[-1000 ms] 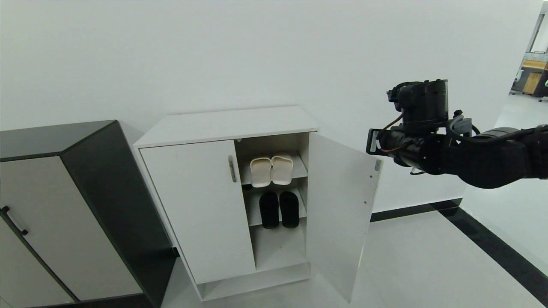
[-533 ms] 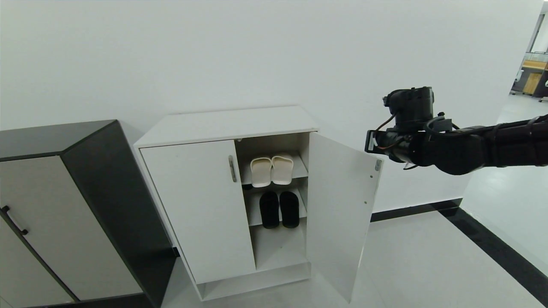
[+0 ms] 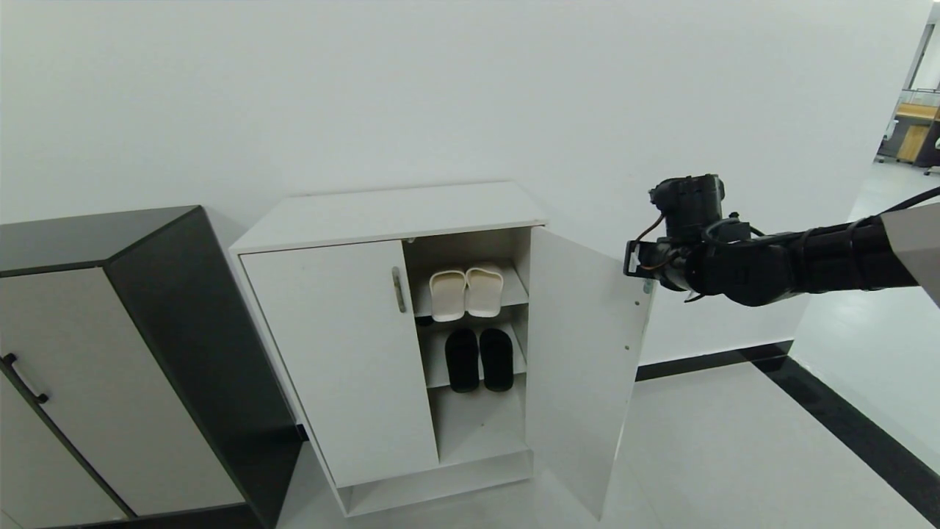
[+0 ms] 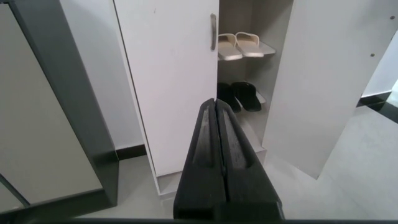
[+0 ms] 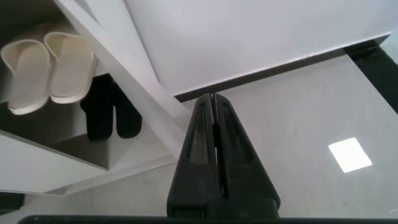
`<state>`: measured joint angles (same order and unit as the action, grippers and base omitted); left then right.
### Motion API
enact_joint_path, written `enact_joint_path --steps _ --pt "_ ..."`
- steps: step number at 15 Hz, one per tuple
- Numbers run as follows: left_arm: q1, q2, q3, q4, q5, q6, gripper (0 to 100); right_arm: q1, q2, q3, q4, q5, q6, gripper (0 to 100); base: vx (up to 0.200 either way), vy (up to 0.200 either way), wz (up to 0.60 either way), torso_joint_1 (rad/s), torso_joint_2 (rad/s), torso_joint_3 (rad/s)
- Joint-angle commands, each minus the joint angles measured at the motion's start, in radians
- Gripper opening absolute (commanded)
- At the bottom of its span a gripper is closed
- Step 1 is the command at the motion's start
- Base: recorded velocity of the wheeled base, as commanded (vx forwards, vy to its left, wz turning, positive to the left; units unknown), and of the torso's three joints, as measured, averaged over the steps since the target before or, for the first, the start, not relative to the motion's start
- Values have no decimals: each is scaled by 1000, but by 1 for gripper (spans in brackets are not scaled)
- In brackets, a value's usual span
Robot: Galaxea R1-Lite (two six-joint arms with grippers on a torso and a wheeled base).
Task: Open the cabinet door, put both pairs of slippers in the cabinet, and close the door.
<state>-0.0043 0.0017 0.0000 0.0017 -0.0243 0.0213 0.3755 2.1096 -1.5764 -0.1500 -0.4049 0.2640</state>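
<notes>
The right gripper (image 3: 631, 258) has its fingers pressed together, holding nothing, at the top outer corner of the open door (image 3: 584, 353); the left gripper (image 4: 216, 107), likewise closed and empty, hangs before the white cabinet (image 3: 382, 213); inside, white slippers (image 3: 465, 292) sit on the upper shelf, black slippers (image 3: 479, 358) on the shelf below.

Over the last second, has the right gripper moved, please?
Yes, the right gripper has come down, closer to the open cabinet door's top outer corner.

The open right door (image 3: 580, 353) stands between the right hand (image 3: 633, 258) and the shelves (image 3: 516, 292), whose front is unblocked.
</notes>
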Motion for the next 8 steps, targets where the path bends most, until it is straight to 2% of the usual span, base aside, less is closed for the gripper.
enact_joint_path --steps 1,4,8 --pt "0 0 0 0 0 0 0 -1 12 -1 0 1 1 0 0 0 0 0 0 0" --pt "0 0 0 0 0 0 0 3 4 9 0 0 1 0 0 0 0 0 0 0" --pt "0 0 0 0 0 0 0 74 -68 98 -2 0 17 0 0 0 0 0 0 0"
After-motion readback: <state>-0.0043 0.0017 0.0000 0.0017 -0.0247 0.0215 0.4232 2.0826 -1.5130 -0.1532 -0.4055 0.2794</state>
